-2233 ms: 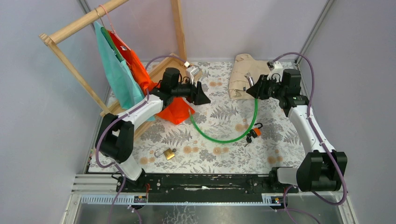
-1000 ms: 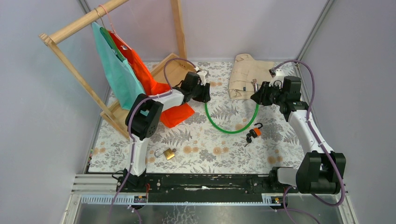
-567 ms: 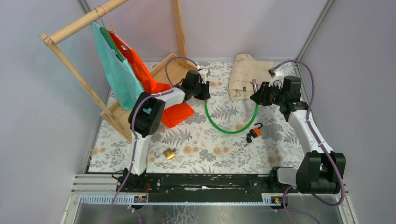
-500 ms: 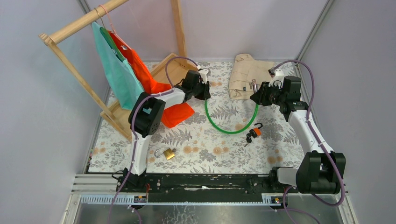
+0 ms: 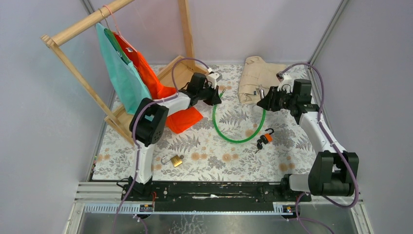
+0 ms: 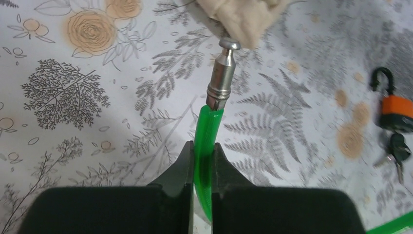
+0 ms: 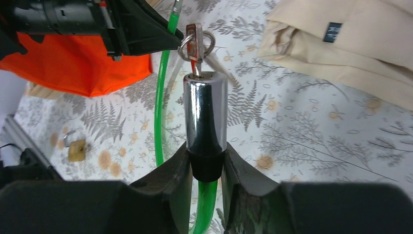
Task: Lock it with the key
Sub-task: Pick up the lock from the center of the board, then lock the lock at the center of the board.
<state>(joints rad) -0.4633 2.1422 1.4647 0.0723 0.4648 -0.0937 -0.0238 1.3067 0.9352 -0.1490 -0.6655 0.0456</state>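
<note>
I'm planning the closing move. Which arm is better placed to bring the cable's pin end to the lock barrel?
Left, probably. The left gripper is shut on the green cable just behind the metal pin, which juts free ahead. The right gripper clamps the lock barrel, key inserted, and can hold steady.

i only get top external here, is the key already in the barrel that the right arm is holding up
observer: Yes. The right wrist view shows a red-headed key on a ring, seated in the top of the chrome lock barrel. The right gripper is shut on the barrel's lower end.
operator: ok and what does the left end of the cable look like
observer: In the left wrist view, the left gripper is shut on the green cable just below a metal pin with a knobbed tip. The pin is bare and not inserted in anything.
</note>
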